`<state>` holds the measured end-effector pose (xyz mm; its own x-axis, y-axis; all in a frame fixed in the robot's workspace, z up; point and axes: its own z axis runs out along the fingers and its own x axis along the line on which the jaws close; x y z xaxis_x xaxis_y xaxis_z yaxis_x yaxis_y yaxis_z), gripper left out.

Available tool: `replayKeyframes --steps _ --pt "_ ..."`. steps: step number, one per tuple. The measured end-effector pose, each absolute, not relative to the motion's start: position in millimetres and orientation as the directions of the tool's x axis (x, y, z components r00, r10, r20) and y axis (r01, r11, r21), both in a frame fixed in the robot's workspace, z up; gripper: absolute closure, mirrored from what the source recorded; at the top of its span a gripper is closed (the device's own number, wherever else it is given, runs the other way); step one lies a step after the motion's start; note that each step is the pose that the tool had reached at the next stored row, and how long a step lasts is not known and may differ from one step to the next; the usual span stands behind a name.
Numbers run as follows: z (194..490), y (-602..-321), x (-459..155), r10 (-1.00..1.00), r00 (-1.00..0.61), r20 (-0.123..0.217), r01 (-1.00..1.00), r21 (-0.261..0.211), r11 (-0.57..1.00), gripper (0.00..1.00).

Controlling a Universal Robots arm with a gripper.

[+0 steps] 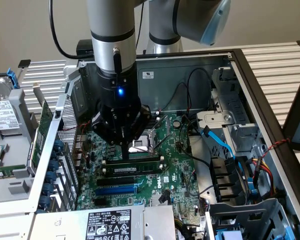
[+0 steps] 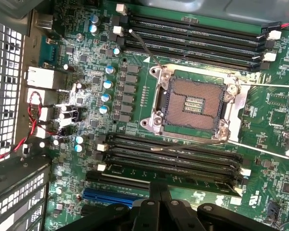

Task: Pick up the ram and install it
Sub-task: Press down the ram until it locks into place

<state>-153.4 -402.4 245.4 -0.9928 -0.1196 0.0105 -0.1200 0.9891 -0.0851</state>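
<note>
Exterior view — OPERATOR: Where is the tool?

GUIDE: You find the tool (image 1: 126, 154) at centre frame, slightly left, hanging from the arm (image 1: 112, 45) that enters from the top edge. It points straight down into the open computer case (image 1: 190, 75), over the green motherboard (image 1: 172, 175).

OPERATOR: What state is the tool in?

GUIDE: Read it as narrow. The fingers are drawn fully together into one thin black tip. You can confirm this in the wrist view, where the closed tool (image 2: 154, 190) shows as several black finger links along the bottom edge.

OPERATOR: Where is the ram?

GUIDE: Look just below centre frame. The ram (image 1: 140, 167) stands on edge in a black memory slot, running left to right, with its white label facing the camera. The tool tip meets its top edge toward the left end. You cannot tell from either view whether the tip presses on it or only reaches it. In the wrist view the ram (image 2: 192, 178) lies along the slot nearest the tool.

OPERATOR: What lies around it?

GUIDE: You see the processor socket (image 1: 140, 145) just above the ram, partly behind the tool, and a blue expansion slot (image 1: 117, 190) just below it.
</note>
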Motion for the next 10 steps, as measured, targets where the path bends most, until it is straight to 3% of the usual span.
replayKeyframes --steps 10 --pt "241.7 -402.8 -163.2 -0.106 -0.994 0.009 -0.106 -0.085 0.991 0.89"
